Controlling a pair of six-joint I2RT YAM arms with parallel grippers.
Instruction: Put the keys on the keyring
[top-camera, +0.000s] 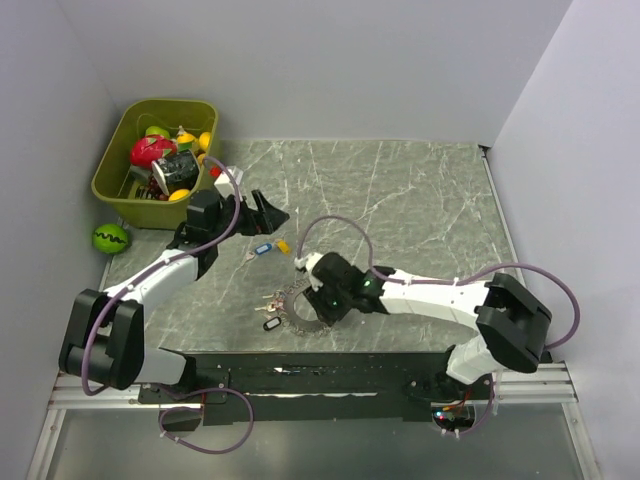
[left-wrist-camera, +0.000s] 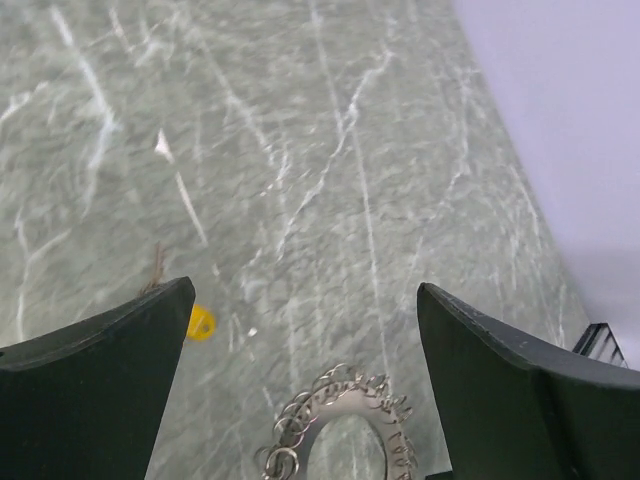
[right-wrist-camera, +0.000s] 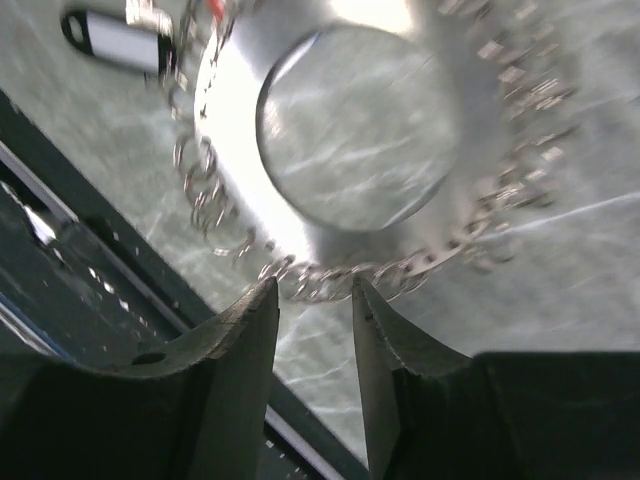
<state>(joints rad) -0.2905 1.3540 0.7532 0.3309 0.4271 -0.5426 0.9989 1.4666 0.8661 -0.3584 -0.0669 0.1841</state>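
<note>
The keyring (top-camera: 300, 312), a silver loop edged with many small chain rings, lies near the table's front edge with small keys (top-camera: 268, 301) and a dark fob (top-camera: 270, 323) at its left. A blue-tagged key (top-camera: 262, 249) and a yellow-tagged one (top-camera: 283, 244) lie loose further back. My right gripper (top-camera: 314, 298) hovers at the keyring (right-wrist-camera: 235, 150), jaws narrowly apart, with the chain edge just beyond its tips (right-wrist-camera: 312, 290). The fob (right-wrist-camera: 115, 35) shows at top left. My left gripper (top-camera: 266, 212) is wide open and empty (left-wrist-camera: 305, 290), further back than the keyring (left-wrist-camera: 345, 405) and the yellow tag (left-wrist-camera: 200, 322).
A green bin (top-camera: 118, 190) of toys stands at the table's back left. A green ball (top-camera: 110, 238) lies beside the bin, off the table's left edge. The dark front rail (right-wrist-camera: 60, 250) runs close under my right gripper. Walls close in on the left, back and right.
</note>
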